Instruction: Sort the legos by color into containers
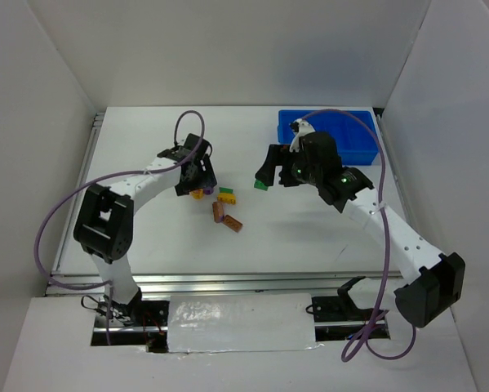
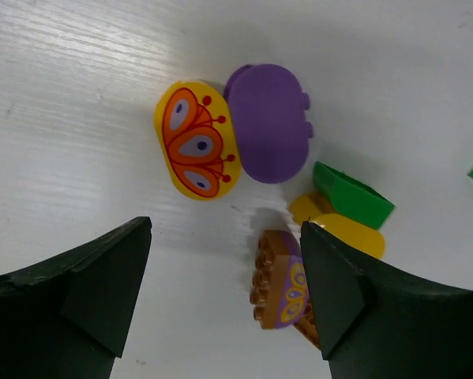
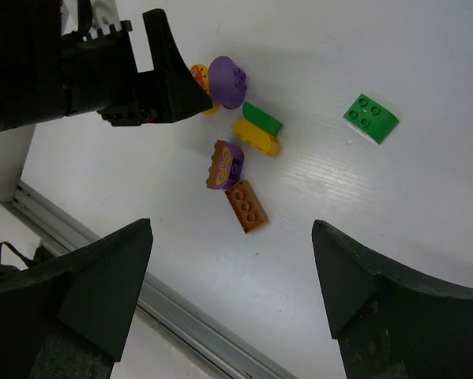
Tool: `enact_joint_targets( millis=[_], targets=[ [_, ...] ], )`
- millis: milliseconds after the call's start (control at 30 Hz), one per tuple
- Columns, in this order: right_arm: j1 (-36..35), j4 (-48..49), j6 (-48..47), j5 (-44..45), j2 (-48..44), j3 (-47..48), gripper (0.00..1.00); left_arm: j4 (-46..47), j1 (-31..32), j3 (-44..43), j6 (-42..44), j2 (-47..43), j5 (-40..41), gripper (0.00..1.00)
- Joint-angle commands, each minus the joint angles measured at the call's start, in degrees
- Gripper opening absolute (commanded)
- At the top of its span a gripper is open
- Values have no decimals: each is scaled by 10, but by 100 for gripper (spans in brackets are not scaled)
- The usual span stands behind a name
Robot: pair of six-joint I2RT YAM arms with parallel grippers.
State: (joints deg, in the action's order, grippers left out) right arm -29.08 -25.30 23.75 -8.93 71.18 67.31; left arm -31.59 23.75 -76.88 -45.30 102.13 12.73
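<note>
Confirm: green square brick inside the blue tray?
Out: the green square plastic brick sits on the white table, apart from blue plastic tray.

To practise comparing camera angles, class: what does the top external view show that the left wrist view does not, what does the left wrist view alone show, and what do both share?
Only the top external view shows the blue tray at the far right, both arms whole, and the right claw, which is open. Only the left wrist view shows the orange butterfly print on the yellow oval brick. Both show the left claw, open, with the purple brick and the green-on-yellow brick close by.
</note>
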Motion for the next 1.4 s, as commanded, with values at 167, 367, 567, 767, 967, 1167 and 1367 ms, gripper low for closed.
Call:
enact_joint_targets(
  millis=[167, 367, 567, 767, 967, 1167, 1367],
  targets=[
    [-3, 21, -19, -7, -10, -8, 89, -36, -5, -61, 3, 58, 38, 100],
    [-2, 26, -26, -7, -3, -13, 89, -19, -4, -72, -8, 72, 22, 99],
    [-3, 28, -29, -9, 0, -15, 89, -47, -5, -115, -23, 127, 29, 100],
    [-3, 33, -34, -8, -5, -23, 89, -66, -4, -140, -37, 156, 49, 100],
    [-2, 39, -35, -19, -3, -27, 89, -88, -5, -155, -46, 173, 72, 100],
    [-4, 45, -36, -26, -2, -31, 89, -94, -2, -151, -45, 154, 81, 99],
    [-3, 48, -35, -28, -2, -34, 89, -99, 1, -161, -40, 164, 77, 100]
  ],
)
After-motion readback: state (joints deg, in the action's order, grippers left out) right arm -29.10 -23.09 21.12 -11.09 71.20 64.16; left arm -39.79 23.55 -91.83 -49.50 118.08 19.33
